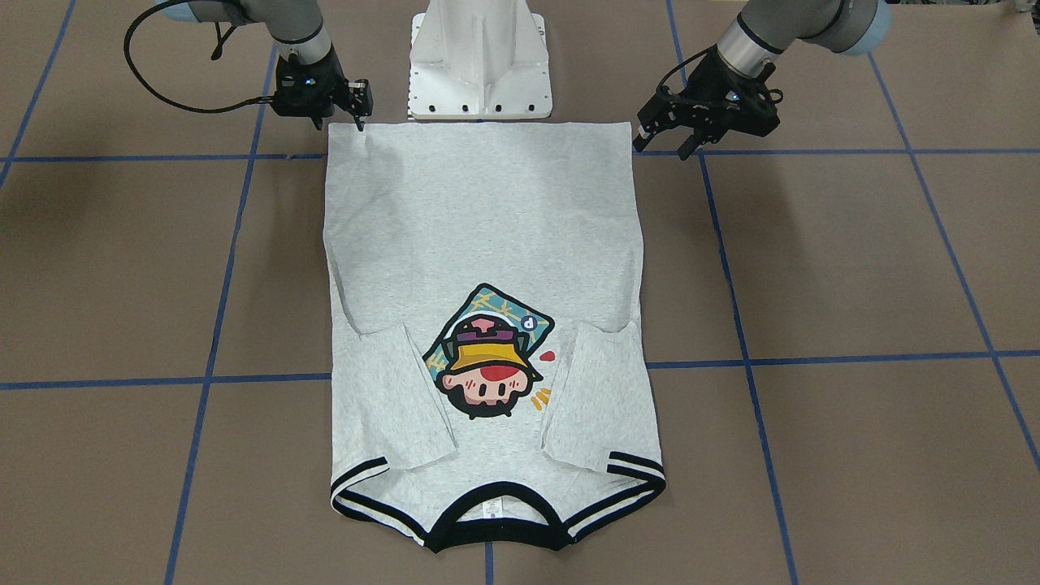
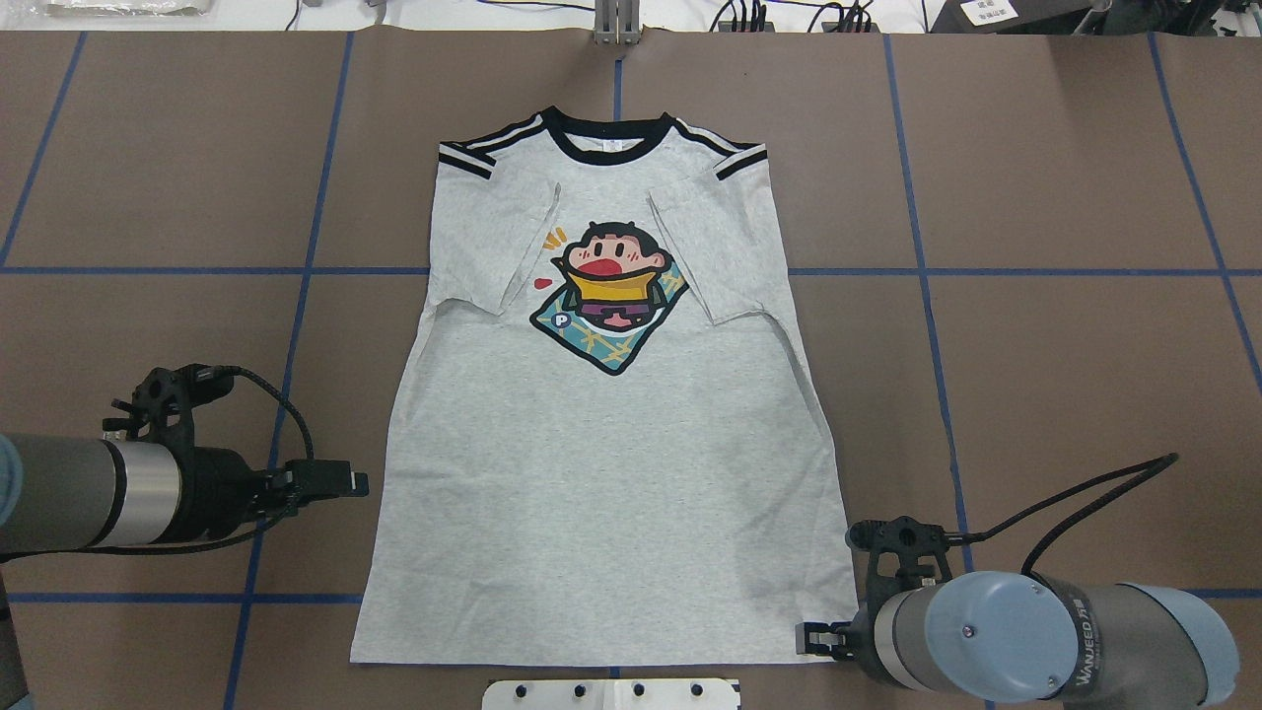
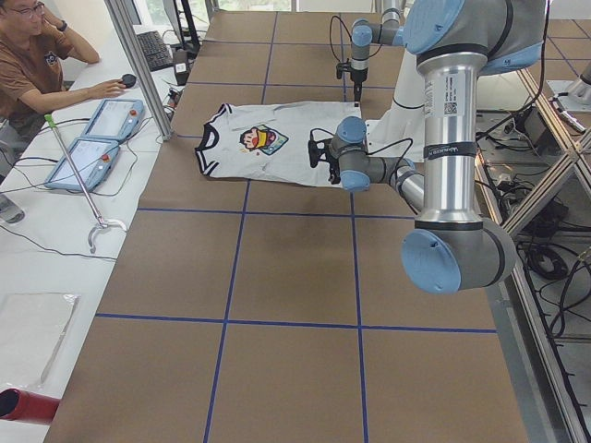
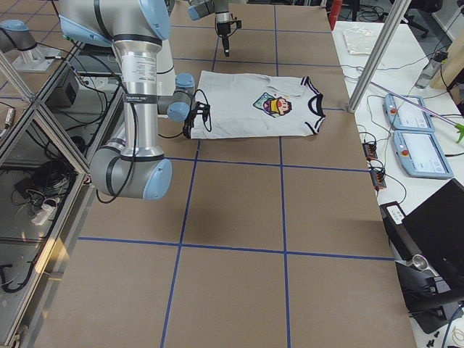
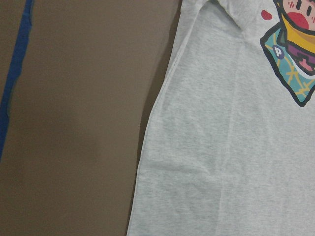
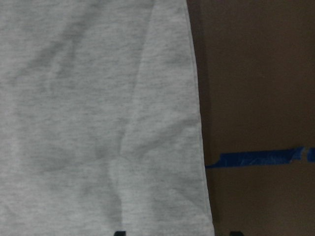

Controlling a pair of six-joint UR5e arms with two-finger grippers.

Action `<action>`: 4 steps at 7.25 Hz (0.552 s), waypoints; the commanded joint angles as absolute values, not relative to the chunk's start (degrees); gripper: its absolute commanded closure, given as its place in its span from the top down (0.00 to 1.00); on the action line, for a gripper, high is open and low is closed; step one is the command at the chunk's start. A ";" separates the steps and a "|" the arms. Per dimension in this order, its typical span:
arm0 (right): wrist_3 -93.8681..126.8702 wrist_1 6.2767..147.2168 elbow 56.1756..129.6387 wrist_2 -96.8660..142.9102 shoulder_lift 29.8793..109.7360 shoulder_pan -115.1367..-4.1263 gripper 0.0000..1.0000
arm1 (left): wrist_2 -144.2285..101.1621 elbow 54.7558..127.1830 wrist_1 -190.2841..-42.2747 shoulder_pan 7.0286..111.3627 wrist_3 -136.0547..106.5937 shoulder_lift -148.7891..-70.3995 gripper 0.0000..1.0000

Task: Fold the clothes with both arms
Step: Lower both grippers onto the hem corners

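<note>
Now, starting on your left: the left gripper (image 1: 664, 143) hovers with its fingers apart, holding nothing. The side edge of the T-shirt (image 2: 601, 473) lies just off its tips, and the near hem corner (image 2: 357, 656) is behind it, toward the base. The shirt lies flat on the table (image 2: 1035, 345), print up and both sleeves (image 2: 493, 247) already turned in, so I judge the bottom-to-collar fold is the step in hand. On your right, the right gripper (image 2: 813, 639) sits at the other hem corner. Its fingertips (image 6: 118, 232) are spread, one over cloth and one over bare table. Next, you probably need to bring the left gripper back to its corner, pinch both corners and carry the hem evenly toward the collar (image 2: 609, 138) far ahead of both tools. The left wrist camera shows no fingers at all, the right arm's elbow covers much of its gripper from overhead, and I can't tell whether either tool touches the fabric.
</note>
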State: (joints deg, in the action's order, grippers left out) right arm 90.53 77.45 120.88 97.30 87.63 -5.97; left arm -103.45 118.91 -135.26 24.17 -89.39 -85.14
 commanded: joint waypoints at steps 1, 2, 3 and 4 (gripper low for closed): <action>90.53 77.52 120.76 97.30 87.71 -6.06 0.76 | -103.45 118.92 -135.26 24.17 -89.38 -85.17 0.99; 90.53 77.52 120.50 97.29 87.71 -6.15 0.76 | -103.45 118.92 -135.26 24.17 -89.38 -85.25 0.99; 90.53 77.52 120.50 97.29 87.71 -6.24 0.76 | -103.45 118.92 -135.26 24.17 -89.38 -85.25 0.99; 90.53 77.52 120.41 97.29 87.80 -6.41 0.75 | -103.45 118.92 -135.26 24.17 -89.38 -85.43 0.99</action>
